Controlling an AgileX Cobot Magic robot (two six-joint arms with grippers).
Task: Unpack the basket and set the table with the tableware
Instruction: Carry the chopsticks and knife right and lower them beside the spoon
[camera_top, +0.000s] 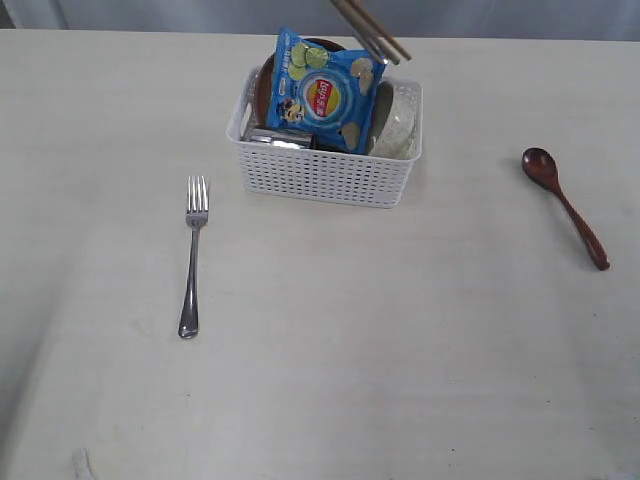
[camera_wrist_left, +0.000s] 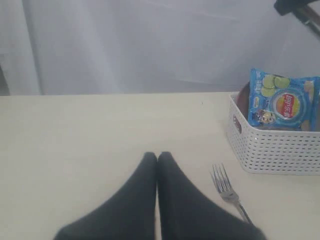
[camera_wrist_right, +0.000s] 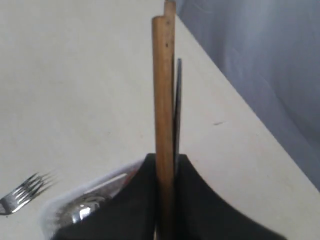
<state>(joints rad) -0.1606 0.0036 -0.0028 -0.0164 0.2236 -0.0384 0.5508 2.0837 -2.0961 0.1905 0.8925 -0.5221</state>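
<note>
The white basket (camera_top: 322, 170) stands at the table's far middle. It holds a blue chip bag (camera_top: 325, 92), a steel cup (camera_top: 275, 138), a pale bowl (camera_top: 398, 130) and a brown plate (camera_top: 263, 88) behind the bag. The wooden chopsticks (camera_top: 372, 32) hang tilted above the basket, and my right gripper (camera_wrist_right: 165, 159) is shut on these chopsticks (camera_wrist_right: 163, 90). A thin grey strip (camera_wrist_right: 177, 100) runs beside them, perhaps the knife. The fork (camera_top: 193, 255) lies left of the basket, the reddish-brown spoon (camera_top: 565, 205) far right. My left gripper (camera_wrist_left: 157, 156) is shut and empty, held still well away from the fork (camera_wrist_left: 227, 190).
The pale table (camera_top: 350, 350) stretches wide in front of the basket, between fork and spoon. A grey curtain hangs behind the table's far edge (camera_wrist_left: 125, 94). In the left wrist view the basket (camera_wrist_left: 270, 150) stands beyond the fork.
</note>
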